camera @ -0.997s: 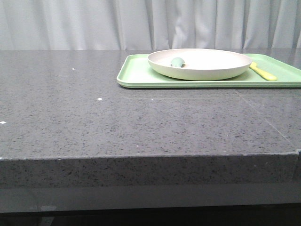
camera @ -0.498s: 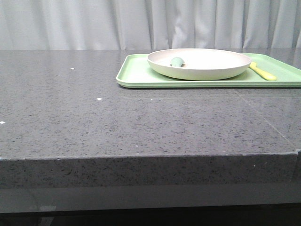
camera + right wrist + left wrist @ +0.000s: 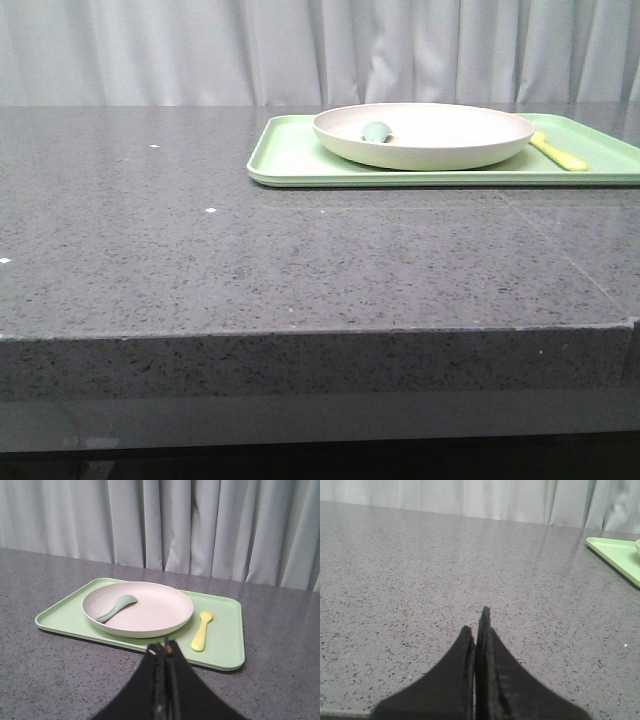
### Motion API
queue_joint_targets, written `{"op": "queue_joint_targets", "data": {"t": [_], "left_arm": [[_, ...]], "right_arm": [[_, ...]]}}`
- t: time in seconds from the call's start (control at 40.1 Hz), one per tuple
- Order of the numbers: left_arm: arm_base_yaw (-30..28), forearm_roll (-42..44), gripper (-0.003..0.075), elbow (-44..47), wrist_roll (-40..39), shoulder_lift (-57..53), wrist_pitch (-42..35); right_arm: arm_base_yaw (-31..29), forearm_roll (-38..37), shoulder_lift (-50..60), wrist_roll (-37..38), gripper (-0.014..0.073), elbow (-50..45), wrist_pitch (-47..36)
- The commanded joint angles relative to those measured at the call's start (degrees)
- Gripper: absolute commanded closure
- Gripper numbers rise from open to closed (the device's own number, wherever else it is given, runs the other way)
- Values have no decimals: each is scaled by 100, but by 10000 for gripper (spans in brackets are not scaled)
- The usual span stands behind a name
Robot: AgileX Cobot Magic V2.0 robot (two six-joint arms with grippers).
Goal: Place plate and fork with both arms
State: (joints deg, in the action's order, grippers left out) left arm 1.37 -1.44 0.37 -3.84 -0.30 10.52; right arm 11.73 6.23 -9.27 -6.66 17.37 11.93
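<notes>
backdrop: pale grey pleated curtain (image 3: 150, 50) across the far side of the scene.

surface: dark grey speckled stone table (image 3: 250, 260), glossy, with a few small white flecks.

item 1: flat rectangular light-green tray (image 3: 290, 160) with a low raised edge, resting on the table toward the far right in the front view.

item 2: large round shallow cream plate (image 3: 150, 611), matte, raised rim; sits on the tray, filling most of its left and middle part.

item 3: muted green spoon (image 3: 116, 607); lies inside the plate, bowl end toward the plate's middle, handle running to the near-left rim.

item 4: small pale-yellow plastic fork (image 3: 201, 631), short tines; lies flat on the bare tray just beside the plate on its right, apart from the rim.

item 5: left gripper (image 3: 477, 625), black; fingers pressed together, holding nothing, above bare table well apart from the tray, whose corner shows at the edge of its view.

item 6: right gripper (image 3: 162, 650), black; fingers together, empty, poised near the tray's near edge, facing plate and fork.
</notes>
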Motion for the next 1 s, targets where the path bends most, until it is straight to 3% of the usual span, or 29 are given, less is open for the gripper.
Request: {"op": "queue_joint_targets", "data": {"t": [0.0,0.424,0.673,0.972], "left_arm": [[-11,-44,738,10,-5,-133,-506],[-11,-44,738,10,-5,-133,-506],[-11,-44,738,10,-5,-133,-506],[-11,-44,738,10,-5,-120,-506]], "right_arm": [[1,-37,-43,-35,714,159,-486],[-199,-91,27,-35,714,-35,-486],[-818,-91,808,-11,714,-886,-486],[-935,-86,1088,23,714,-1852,-775]]}}
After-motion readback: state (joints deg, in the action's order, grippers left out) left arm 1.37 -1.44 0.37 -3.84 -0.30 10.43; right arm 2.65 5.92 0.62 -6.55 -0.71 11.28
